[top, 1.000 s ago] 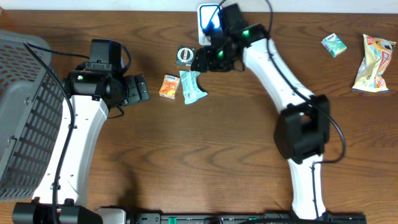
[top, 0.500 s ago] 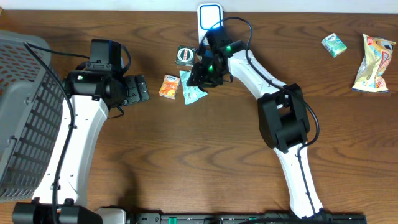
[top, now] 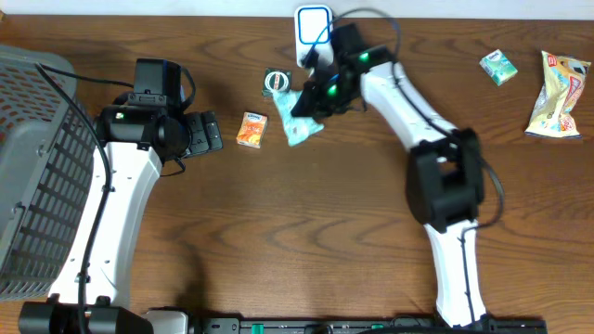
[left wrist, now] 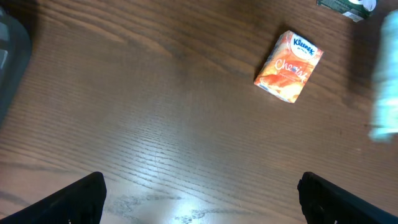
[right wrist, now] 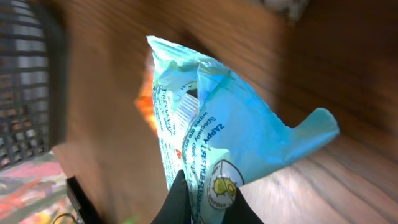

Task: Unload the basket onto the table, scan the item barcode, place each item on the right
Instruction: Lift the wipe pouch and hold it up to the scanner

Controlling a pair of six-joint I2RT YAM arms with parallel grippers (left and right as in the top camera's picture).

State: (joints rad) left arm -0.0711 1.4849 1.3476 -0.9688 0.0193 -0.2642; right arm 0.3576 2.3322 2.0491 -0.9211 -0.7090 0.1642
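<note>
Table: dark wood grain, both arms working over it.

Basket: grey, slatted, at the far left edge beside the left arm.

Right arm: white, stretched up and left across the table toward the back edge.

Left pincer: fingers spread wide and holding nothing. In its wrist view only the two dark fingertips show at the bottom corners, over bare wood.

Right pincer: pressed together on the bottom edge of the teal pouch, so the task item is in my right grip. It sits just below the white scanner and just right of the orange pack. From the right wrist, the pouch fills the view and stands up from the black fingertips. It is light blue-green with a white panel and a small round emblem near the grip. I can read "ZAPPY" along the seam. The smaller lines look like "Specially" and "LIFESTYLE", but the print is too fine to be sure.

Snack bag: yellow, red and white, at the far right, well apart from the others.

Orange pack again, from the left wrist: "Kleenex" is printed in blue on a white corner, with white script below.

Square dark green box: near the scanner, above the orange pack.

Small green-and-white packet: near the snack bag.
</note>
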